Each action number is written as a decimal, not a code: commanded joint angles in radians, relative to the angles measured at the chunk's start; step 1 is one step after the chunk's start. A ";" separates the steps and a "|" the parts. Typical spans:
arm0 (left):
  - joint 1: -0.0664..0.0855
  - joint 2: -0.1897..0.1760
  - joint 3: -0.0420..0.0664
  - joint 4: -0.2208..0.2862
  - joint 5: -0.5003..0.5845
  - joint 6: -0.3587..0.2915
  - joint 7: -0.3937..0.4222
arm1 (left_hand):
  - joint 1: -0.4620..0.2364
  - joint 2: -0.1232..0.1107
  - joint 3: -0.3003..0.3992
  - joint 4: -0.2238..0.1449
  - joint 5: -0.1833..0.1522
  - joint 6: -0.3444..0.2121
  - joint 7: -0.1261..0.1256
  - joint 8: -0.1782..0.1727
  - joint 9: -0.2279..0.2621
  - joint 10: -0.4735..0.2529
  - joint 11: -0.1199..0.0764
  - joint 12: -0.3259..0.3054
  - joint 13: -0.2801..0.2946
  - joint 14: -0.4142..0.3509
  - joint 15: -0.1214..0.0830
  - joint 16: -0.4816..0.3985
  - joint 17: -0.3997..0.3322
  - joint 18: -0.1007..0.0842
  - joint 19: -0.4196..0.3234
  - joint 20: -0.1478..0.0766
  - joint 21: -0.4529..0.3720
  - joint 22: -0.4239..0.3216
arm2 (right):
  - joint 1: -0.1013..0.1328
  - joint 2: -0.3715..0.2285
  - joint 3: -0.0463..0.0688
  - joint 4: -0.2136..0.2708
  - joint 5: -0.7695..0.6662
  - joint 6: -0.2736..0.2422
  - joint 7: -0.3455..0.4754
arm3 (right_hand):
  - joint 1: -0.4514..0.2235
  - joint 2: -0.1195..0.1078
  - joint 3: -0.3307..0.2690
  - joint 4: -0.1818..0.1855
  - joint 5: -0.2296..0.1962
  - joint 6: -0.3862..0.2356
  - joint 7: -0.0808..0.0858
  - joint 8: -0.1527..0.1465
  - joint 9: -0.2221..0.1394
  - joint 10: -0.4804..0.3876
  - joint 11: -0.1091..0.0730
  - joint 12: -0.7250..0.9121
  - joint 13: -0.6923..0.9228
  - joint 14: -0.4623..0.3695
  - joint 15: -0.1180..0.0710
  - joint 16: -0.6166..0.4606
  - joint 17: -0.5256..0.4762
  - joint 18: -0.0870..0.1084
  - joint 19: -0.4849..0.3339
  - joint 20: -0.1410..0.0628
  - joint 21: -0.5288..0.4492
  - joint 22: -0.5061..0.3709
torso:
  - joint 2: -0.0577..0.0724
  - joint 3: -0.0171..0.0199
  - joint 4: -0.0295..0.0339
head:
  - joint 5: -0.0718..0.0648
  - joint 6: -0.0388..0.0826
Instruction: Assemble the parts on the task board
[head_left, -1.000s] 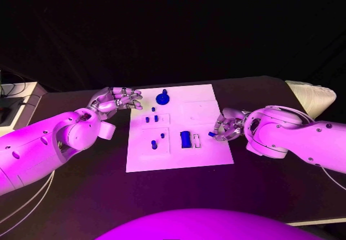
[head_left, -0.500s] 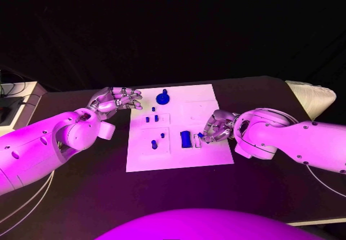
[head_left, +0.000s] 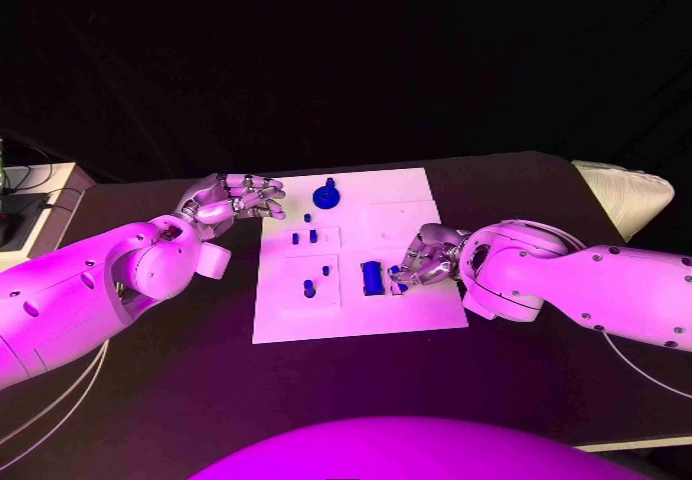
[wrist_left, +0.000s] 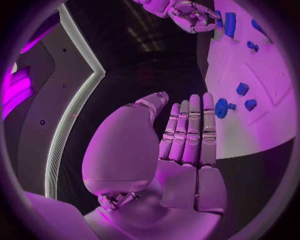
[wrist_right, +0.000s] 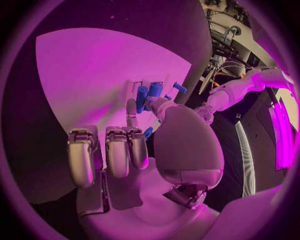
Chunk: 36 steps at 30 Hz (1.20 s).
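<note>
On the white task board (head_left: 361, 255), at the middle of the table, a blue block (head_left: 372, 277) stands beside an open slot. Just right of that block, the right hand (head_left: 428, 257) pinches a small blue part (head_left: 395, 271) in its fingertips, seemingly lining it up for the slot. Other small blue parts dot the board's left half. Off the board's far left corner, the left hand (head_left: 231, 201) hovers with curled fingers holding nothing, apparently waiting.
</note>
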 joint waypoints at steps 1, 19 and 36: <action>0.000 0.001 0.001 0.003 0.006 0.022 0.004 | 0.005 0.003 0.001 0.007 -0.003 -0.006 0.000 -0.002 0.000 0.000 0.004 -0.001 0.001 -0.008 -0.002 0.006 0.001 0.004 0.008 -0.001 -0.004 -0.002 | -0.002 0.005 0.000 -0.001 -0.051 0.026 -0.003 | -0.008 0.000 0.000 0.005 -0.007 0.005 0.000 0.006 -0.002 0.103 -0.007 0.002 0.263 0.104 -0.007 0.006 0.263 -0.019 0.102 -0.006 0.000 0.259 | 0.001 0.0006 -0.0001 | 0.000 0.000; 0.000 -0.001 0.001 0.004 0.006 0.025 0.000 | 0.006 0.003 0.001 0.007 -0.002 -0.006 0.001 -0.002 0.000 -0.001 0.004 -0.001 0.001 -0.009 -0.002 0.007 0.002 0.004 0.008 -0.001 -0.005 -0.002 | -0.009 0.026 -0.002 -0.036 -0.136 0.093 -0.011 | -0.013 0.000 0.001 0.005 -0.016 0.006 -0.001 0.006 -0.005 0.103 -0.008 0.002 0.263 0.104 -0.008 0.006 0.263 -0.019 0.101 -0.006 -0.003 0.259 | 0.001 0.0004 0.0011 | 0.001 -0.007; 0.000 -0.004 0.001 0.006 0.005 0.025 -0.003 | 0.005 0.004 0.001 0.009 -0.003 -0.005 0.001 -0.002 0.000 -0.001 0.004 -0.001 0.001 -0.010 -0.001 0.007 0.003 0.004 0.010 -0.001 -0.007 -0.004 | -0.025 0.039 -0.002 -0.041 -0.144 0.059 -0.008 | -0.055 0.000 -0.008 0.013 -0.051 0.007 0.001 0.008 -0.018 0.103 -0.006 0.002 0.263 0.104 -0.006 0.006 0.263 -0.018 0.101 -0.005 -0.005 0.258 | 0.000 0.0000 0.0001 | 0.006 -0.012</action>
